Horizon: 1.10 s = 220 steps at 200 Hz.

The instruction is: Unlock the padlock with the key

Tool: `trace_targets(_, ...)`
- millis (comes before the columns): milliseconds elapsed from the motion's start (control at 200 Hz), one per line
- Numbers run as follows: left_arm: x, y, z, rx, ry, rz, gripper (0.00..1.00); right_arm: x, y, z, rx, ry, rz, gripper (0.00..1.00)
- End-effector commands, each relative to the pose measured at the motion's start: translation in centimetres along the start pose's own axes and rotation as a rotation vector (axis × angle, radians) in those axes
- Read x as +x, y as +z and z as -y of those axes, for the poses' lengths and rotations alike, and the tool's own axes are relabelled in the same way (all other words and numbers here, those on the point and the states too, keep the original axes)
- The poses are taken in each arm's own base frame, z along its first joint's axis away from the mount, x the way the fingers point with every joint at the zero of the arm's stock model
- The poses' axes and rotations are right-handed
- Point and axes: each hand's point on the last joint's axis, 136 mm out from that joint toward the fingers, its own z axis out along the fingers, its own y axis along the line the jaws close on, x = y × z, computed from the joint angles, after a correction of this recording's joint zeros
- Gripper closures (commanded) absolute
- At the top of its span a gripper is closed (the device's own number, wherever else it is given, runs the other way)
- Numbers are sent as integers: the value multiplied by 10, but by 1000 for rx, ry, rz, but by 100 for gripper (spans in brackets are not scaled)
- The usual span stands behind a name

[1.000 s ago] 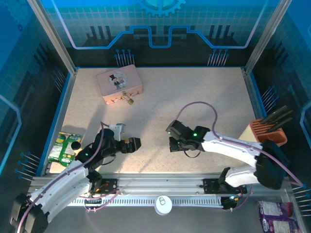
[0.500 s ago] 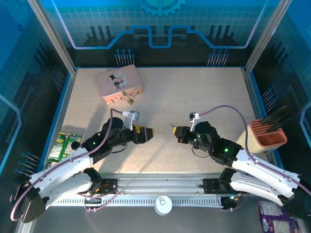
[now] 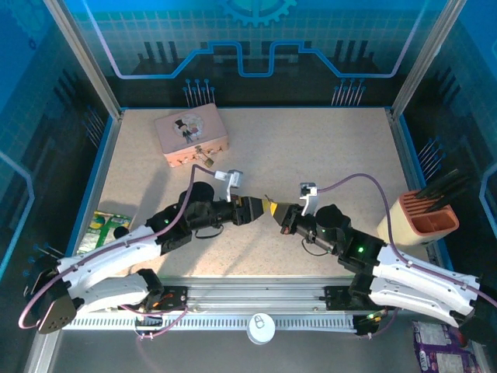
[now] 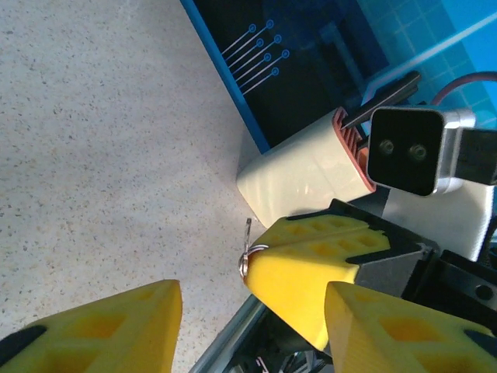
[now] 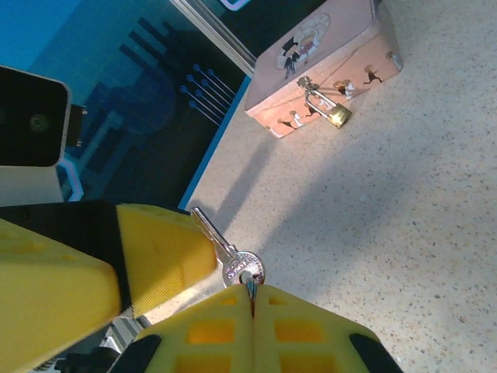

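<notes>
Robotics lab cell: aluminium frame (image 3: 81, 54), blue circuit-print panels (image 3: 256, 35), speckled tabletop (image 3: 318, 148), slotted mounting rail (image 3: 248, 291).

The key (image 5: 225, 250), thin and silvery-grey with a small round head, is held up above the table (image 5: 404, 194). Its head is being pinched between the closed fingertips of the right gripper (image 5: 252, 305), and its notched blade is pointing up and to the left in the right wrist view. The padlock (image 5: 336, 115), a tiny brass-gold body with a silver shackle, is lying well apart from the key at the front of the pink tin (image 5: 326, 54). Its shackle is apparently looping through the tin's clasp, and its body is resting tilted against the tin's lower edge.
</notes>
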Motion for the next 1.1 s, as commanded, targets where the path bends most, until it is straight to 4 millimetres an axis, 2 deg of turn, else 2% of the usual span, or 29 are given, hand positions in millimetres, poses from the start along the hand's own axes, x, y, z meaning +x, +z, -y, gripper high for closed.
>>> trace_targets(0, -16, 0, 18, 30, 2, 49, 51, -6, -3, -6, -22, -31, 52, 100)
trace_targets(260, -20, 1, 19, 22, 6, 58, 62, -5, -4, -11, -28, -54, 57, 100)
trace_targets(1096, -24, 4, 14, -6, 7, 75, 79, 2, -2, -13, -38, -58, 38, 100)
